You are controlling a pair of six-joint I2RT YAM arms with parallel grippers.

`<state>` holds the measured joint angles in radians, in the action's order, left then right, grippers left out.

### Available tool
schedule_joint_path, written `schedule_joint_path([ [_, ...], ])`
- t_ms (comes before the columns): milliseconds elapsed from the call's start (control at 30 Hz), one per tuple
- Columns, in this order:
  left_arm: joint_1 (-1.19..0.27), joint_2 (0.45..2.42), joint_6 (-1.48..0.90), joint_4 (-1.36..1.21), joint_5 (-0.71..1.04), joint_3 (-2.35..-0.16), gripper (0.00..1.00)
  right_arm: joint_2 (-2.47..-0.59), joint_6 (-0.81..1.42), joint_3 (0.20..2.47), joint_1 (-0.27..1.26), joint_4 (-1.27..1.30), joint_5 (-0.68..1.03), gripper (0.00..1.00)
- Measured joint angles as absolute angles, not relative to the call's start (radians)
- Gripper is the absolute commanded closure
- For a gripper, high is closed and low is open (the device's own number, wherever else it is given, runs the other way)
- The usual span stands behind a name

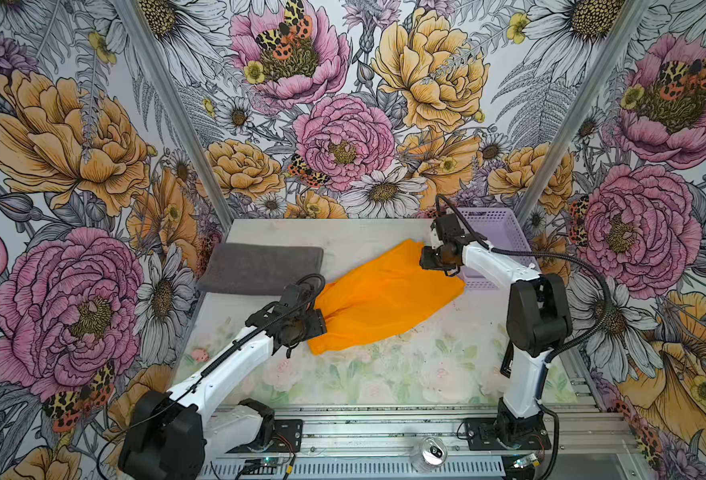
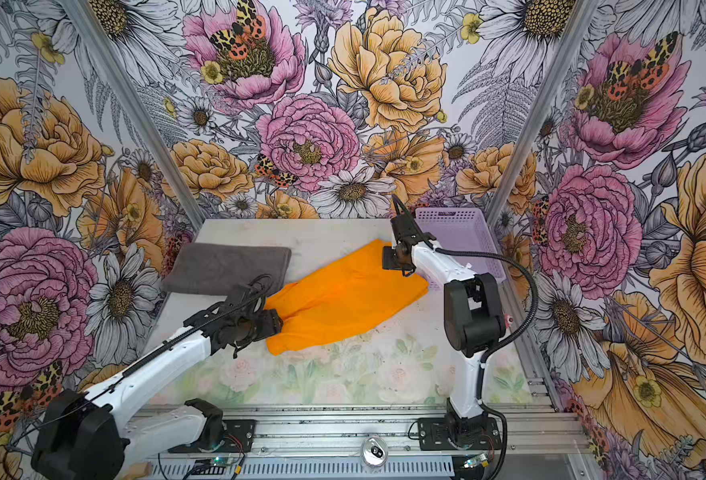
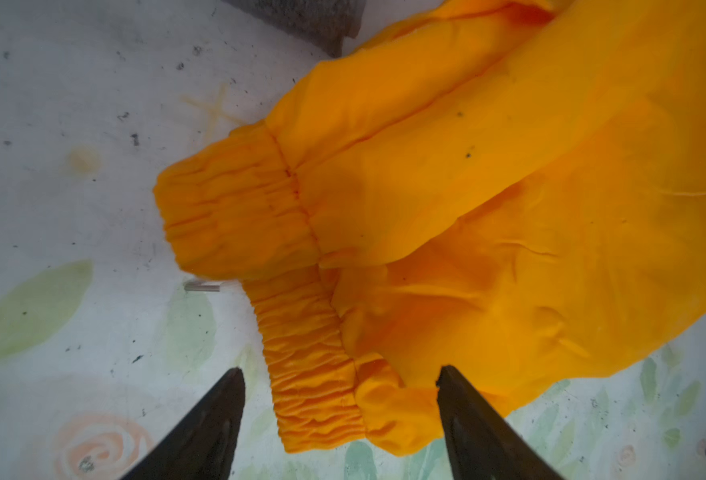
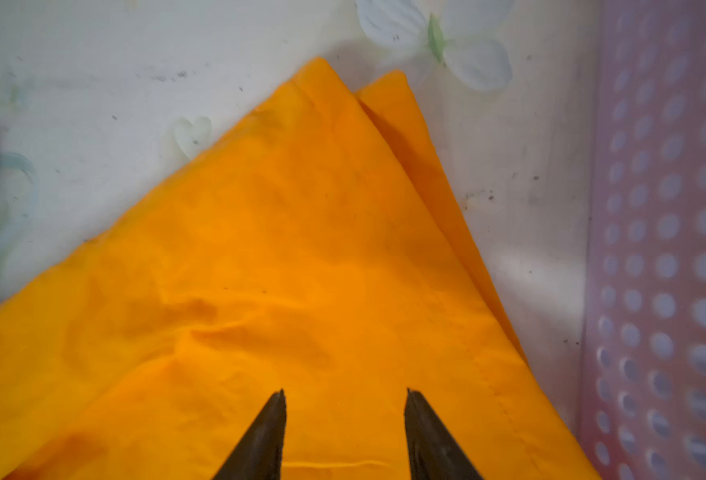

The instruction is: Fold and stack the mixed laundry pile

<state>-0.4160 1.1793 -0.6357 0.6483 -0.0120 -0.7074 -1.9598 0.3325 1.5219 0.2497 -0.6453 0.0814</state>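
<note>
The floral-print table (image 1: 384, 374) is carrying, in a top view, the orange shorts (image 1: 384, 291) lying between the left gripper (image 1: 317, 323) and the right gripper (image 1: 429, 258), the folded grey towel (image 1: 260, 268) lying just beyond the left one. In the left wrist view, its jaws are standing apart, the elastic waistband (image 3: 314, 374) lying unclamped between them. In the right wrist view, the right jaws are standing apart above the hem corner (image 4: 343, 108), beside the lavender basket (image 4: 655, 249).

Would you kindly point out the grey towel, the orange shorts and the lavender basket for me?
grey towel (image 1: 260, 268): in a top view, middle of its top face.
orange shorts (image 1: 384, 295): in a top view, centre of the flat fabric.
lavender basket (image 2: 463, 218): in a top view, its perforated far wall.
</note>
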Motion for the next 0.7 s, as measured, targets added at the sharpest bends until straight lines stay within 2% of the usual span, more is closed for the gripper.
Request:
schedule_joint_path([
  [200, -0.403, 1.365, -0.586, 0.592, -0.012, -0.813, 0.25, -2.027, 0.316, 1.481, 0.247, -0.611, 0.022, 0.54],
  [367, -0.357, 1.432, -0.548, 0.556, -0.010, -0.836, 0.26, -2.025, 0.322, 1.389, 0.247, -0.584, 0.002, 0.55],
  [700, -0.331, 1.490, -0.485, 0.549, 0.031, -0.815, 0.27, -1.858, 0.367, 1.151, 0.263, -0.547, -0.024, 0.56],
])
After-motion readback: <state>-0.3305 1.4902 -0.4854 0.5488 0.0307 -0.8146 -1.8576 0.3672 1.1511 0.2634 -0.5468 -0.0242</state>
